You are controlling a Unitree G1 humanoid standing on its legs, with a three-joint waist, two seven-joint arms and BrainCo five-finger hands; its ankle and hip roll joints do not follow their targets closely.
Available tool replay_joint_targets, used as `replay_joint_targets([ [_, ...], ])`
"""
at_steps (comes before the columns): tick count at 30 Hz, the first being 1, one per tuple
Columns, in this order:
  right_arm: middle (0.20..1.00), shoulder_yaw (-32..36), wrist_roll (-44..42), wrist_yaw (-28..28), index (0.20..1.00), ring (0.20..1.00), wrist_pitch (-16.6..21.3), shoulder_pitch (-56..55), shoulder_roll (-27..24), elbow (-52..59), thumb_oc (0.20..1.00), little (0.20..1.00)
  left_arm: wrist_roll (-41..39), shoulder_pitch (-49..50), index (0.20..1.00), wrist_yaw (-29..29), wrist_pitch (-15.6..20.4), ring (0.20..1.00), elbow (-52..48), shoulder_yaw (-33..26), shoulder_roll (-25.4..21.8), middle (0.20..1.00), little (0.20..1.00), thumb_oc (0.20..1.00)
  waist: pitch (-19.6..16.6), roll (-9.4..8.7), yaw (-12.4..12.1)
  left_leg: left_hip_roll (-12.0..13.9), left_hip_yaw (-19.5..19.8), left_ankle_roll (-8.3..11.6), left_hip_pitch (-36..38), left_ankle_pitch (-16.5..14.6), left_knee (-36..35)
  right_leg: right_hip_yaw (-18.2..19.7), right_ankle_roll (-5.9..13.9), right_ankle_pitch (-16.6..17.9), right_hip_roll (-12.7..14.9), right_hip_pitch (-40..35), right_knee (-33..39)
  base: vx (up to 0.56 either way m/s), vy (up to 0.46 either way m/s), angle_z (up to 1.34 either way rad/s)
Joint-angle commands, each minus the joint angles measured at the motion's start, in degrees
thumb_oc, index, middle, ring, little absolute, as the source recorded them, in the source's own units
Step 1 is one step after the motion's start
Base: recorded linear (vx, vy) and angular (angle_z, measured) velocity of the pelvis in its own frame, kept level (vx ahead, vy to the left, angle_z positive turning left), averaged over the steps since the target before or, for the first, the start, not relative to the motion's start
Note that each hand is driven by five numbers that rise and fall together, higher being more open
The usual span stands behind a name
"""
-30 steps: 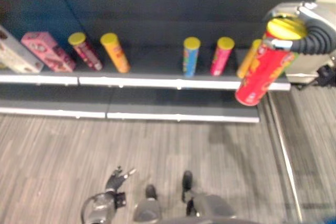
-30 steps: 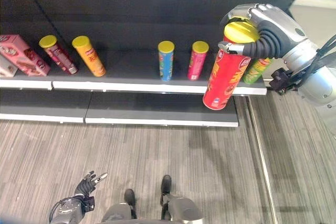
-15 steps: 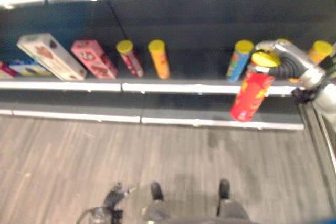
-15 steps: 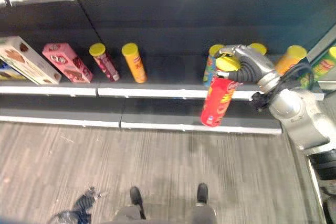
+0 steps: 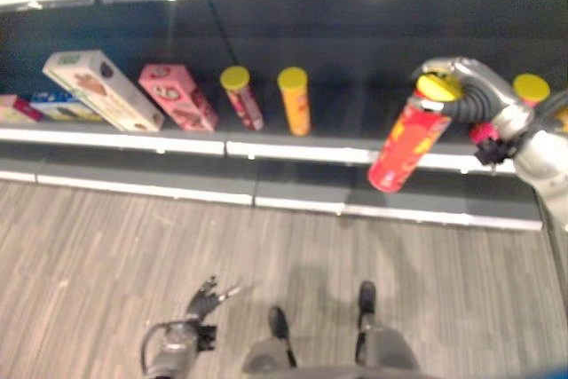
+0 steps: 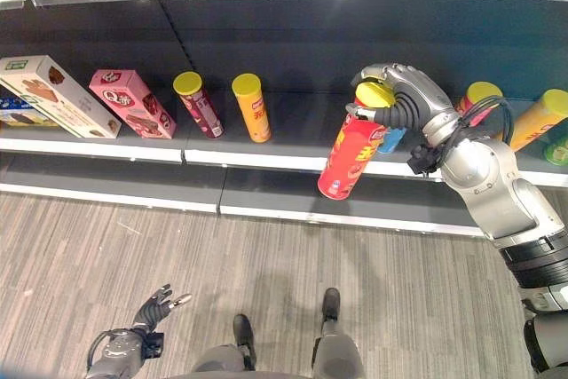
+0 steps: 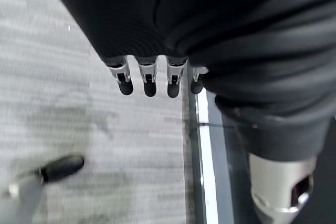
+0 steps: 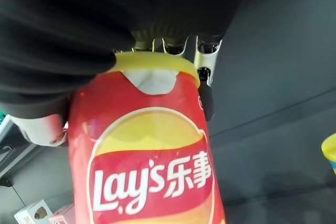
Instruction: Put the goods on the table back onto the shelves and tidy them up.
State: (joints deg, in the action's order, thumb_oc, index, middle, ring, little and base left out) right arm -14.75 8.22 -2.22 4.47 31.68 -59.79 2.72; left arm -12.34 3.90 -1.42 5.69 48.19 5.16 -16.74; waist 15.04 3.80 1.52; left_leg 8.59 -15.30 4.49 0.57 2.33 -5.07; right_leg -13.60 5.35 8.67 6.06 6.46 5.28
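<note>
Right hand [image 6: 404, 95] curled round the yellow-lidded top of the red crisp can [image 6: 351, 153], hanging tilted before the shelf [image 6: 266, 159] at 2 o'clock; level it upright, set it in the gap beside the orange can [image 6: 252, 107]; left hand [image 6: 155, 306] low at 7 o'clock, fingers loosely spread.

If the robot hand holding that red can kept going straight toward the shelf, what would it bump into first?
Probably the blue can with a yellow lid standing on the shelf right behind the right robot hand and its red can; depth is hard to judge.
</note>
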Motion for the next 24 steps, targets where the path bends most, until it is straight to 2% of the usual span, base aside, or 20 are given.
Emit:
replay_joint_targets([
  [1, 0.2, 2.5, 2.1, 3.5, 0.2, 0.2, 1.4, 4.2, 1.4, 2.6, 0.2, 0.2, 0.7, -0.1, 1.0, 0.4, 0.7, 1.0, 1.1, 2.9, -3.9, 1.0, 1.0, 1.0, -0.3, -1.63, -0.8, -2.1, 0.0, 1.63, 1.3, -3.3, 0.1, -0.8, 4.51, -7.8, 3.4, -2.0, -2.4, 0.05, -0.01, 0.25],
  [10, 0.2, 3.0, 15.4, 12.4, 0.2, 0.2, 0.3, 7.3, 7.1, -0.5, 0.2, 0.2, 2.0, 1.5, 1.0, 1.5, 0.9, 1.0, -2.4, 5.5, -3.9, 1.0, 1.0, 1.0, 2.2, 2.59, -2.6, -2.6, 0.5, 1.85, -1.6, -2.6, 0.1, -1.0, 4.76, -8.2, 5.0, 0.6, -4.2, 0.0, 0.014, 0.11],
  [13, 0.2, 1.5, 20.8, 18.5, 0.2, 0.2, -1.4, 12.4, 6.7, -7.7, 0.2, 0.2, 1.2, 1.8, 1.0, 2.5, 1.8, 1.0, -5.6, 7.0, -4.6, 1.0, 1.0, 1.0, 3.6, 4.38, -3.6, -2.9, 0.9, 2.06, -3.2, -1.9, 0.1, -1.1, 4.83, -8.4, 5.8, 2.3, -5.5, -0.04, 0.002, 0.08],
  [14, 0.2, 1.1, 20.8, 18.8, 0.2, 0.2, -1.3, 12.8, 6.7, -8.1, 0.2, 0.2, 1.2, 1.8, 1.0, 2.6, 1.7, 1.0, -5.6, 6.9, -4.5, 1.0, 1.0, 1.0, 3.5, 4.44, -3.5, -2.9, 0.9, 2.05, -3.3, -1.9, 0.1, -1.1, 4.83, -8.4, 5.8, 2.4, -5.6, -0.05, -0.014, 0.15],
  [19, 0.2, 0.4, 25.2, 27.9, 0.2, 0.2, -3.5, 19.3, 3.8, -19.1, 0.2, 0.2, 0.1, 1.9, 1.0, 3.7, 3.1, 1.0, -10.5, 9.5, -5.9, 1.0, 1.0, 1.0, 5.4, 7.33, -4.6, -2.9, 2.0, 2.98, -6.3, -0.6, 0.1, -2.5, 4.88, -9.2, 7.2, 5.4, -8.8, -0.06, -0.038, 0.17],
  [24, 0.2, -1.0, 26.8, 32.0, 0.2, 0.2, -4.4, 23.0, 2.3, -23.7, 0.2, 0.2, 0.5, 1.8, 1.0, 4.4, 3.6, 1.0, -10.8, 10.7, -5.9, 1.0, 1.0, 1.0, 6.4, 8.91, -5.1, -2.4, 2.7, 3.36, -8.2, 0.1, 0.1, -3.1, 4.99, -9.8, 7.5, 7.7, -10.7, -0.05, -0.034, 0.18],
])
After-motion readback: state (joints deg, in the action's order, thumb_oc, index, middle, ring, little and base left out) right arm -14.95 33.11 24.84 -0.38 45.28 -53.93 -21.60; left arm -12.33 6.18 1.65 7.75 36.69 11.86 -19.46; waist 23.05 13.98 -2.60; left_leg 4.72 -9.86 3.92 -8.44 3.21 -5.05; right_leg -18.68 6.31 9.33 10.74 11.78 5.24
